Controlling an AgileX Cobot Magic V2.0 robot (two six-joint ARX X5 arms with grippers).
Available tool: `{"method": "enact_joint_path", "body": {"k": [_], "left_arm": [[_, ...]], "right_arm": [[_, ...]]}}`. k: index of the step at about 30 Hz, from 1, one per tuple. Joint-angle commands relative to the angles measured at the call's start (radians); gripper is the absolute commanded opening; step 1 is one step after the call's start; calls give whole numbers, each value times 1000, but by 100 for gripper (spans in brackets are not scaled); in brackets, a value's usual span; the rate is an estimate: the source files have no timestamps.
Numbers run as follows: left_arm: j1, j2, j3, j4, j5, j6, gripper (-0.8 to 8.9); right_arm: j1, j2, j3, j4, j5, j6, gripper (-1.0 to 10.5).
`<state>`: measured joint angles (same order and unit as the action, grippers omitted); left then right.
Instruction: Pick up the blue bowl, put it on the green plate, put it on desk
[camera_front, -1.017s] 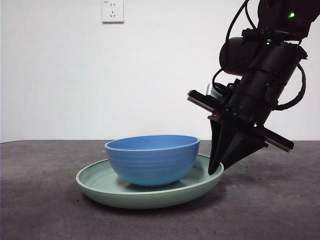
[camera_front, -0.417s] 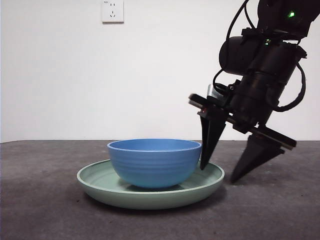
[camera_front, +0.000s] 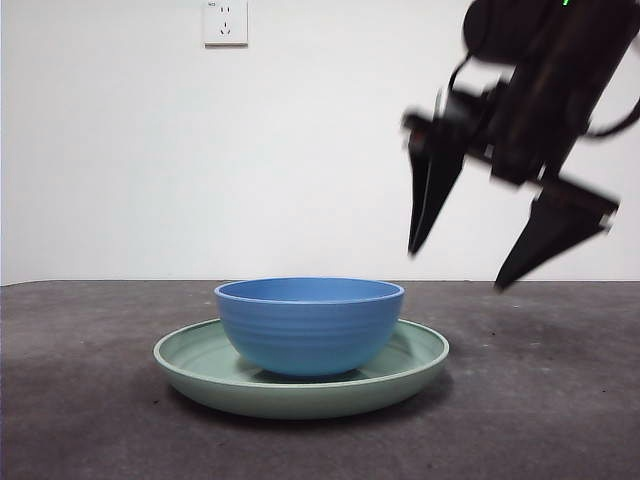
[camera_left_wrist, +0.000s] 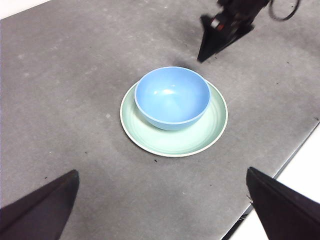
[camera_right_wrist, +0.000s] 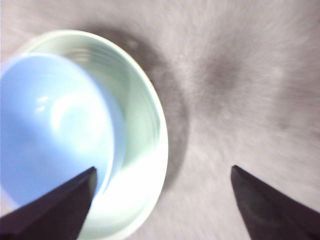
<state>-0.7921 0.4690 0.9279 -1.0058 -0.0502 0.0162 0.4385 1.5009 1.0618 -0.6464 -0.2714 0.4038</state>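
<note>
Blue bowl (camera_front: 309, 325) sits upright in green plate (camera_front: 300, 372) on counter (camera_front: 90, 400). Right pincer (camera_front: 463, 268) in the air, up beside the bowl, jaws spread, holding nothing. Left pincer (camera_left_wrist: 160, 210) well away, jaws apart, empty.

One blue bowl (camera_front: 309, 325) and one green plate (camera_front: 205, 362) are on the dark tabletop (camera_front: 90, 420). Two robot hands are visible: the right hand (camera_front: 460, 268) and the left hand (camera_left_wrist: 160, 200), each with two black jaws. One white wall socket (camera_front: 225, 22) is on the wall.
</note>
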Motion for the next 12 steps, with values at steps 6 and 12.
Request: {"method": "enact_joint_path", "body": {"k": [6, 12], "left_arm": [[-6, 2, 15, 11, -2, -2, 585], [-6, 2, 15, 11, -2, -6, 585]], "right_arm": [[35, -294, 19, -203, 122, -55, 589], [82, -547, 19, -356, 173, -92, 600]]}}
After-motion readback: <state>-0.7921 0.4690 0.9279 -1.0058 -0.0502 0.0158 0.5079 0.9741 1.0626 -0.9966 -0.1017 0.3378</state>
